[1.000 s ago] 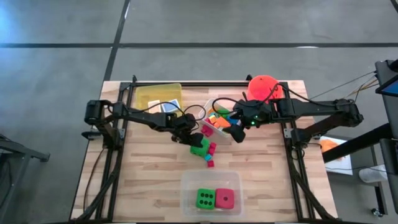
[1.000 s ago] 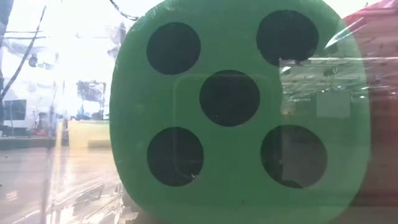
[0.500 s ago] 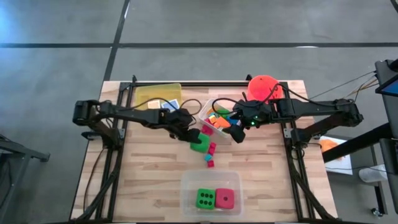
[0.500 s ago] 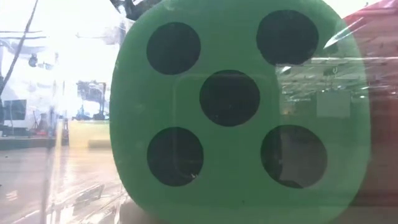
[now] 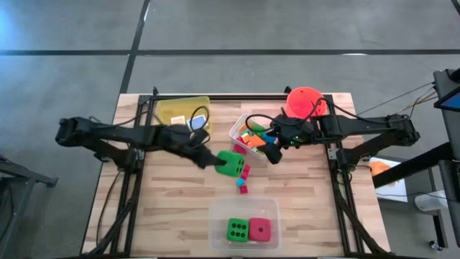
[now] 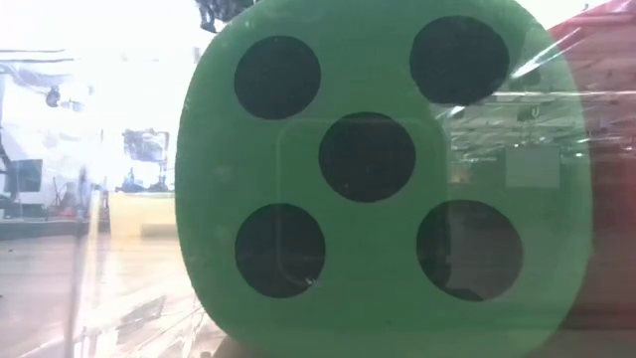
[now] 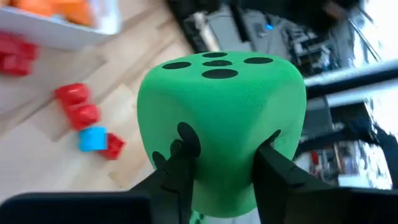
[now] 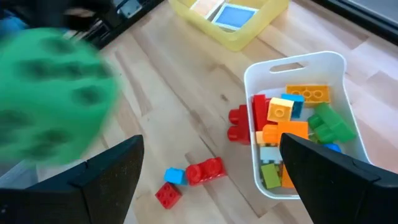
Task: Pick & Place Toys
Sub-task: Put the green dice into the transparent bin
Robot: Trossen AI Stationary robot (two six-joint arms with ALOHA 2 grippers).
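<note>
My left gripper (image 5: 213,160) is shut on a green dotted die (image 5: 231,163) (image 7: 217,118) above the table's middle; the same die shows blurred in the right wrist view (image 8: 53,93). Loose red, pink and blue blocks (image 5: 244,178) lie on the wood below it. My right gripper (image 5: 274,153) (image 8: 211,186) hangs open above the near end of the white tub (image 5: 239,132) of mixed blocks. A second green die (image 5: 237,230) (image 6: 368,169) and a pink die (image 5: 261,229) sit in the clear tub (image 5: 244,206) by the near edge. My left gripper pinches the green die by two opposite faces (image 7: 186,140) between its two fingers (image 7: 178,163), and the foam is dented in at both fingertips. The fingers come from the table's left, slanting a little downward. The die is lifted clear of the table, its five-dot face turned away from the gripper.
A yellow tub (image 5: 172,109) with flat tiles stands at the far left, an orange bucket (image 5: 305,101) at the far right. Bare wood lies at the near left and near right of the clear tub.
My left gripper has risen and drawn back toward the table's left, tipping up nearer to level. The green die has come up with it, off the wood beside the loose blocks, and now hangs clear. The right arm has kept still.
</note>
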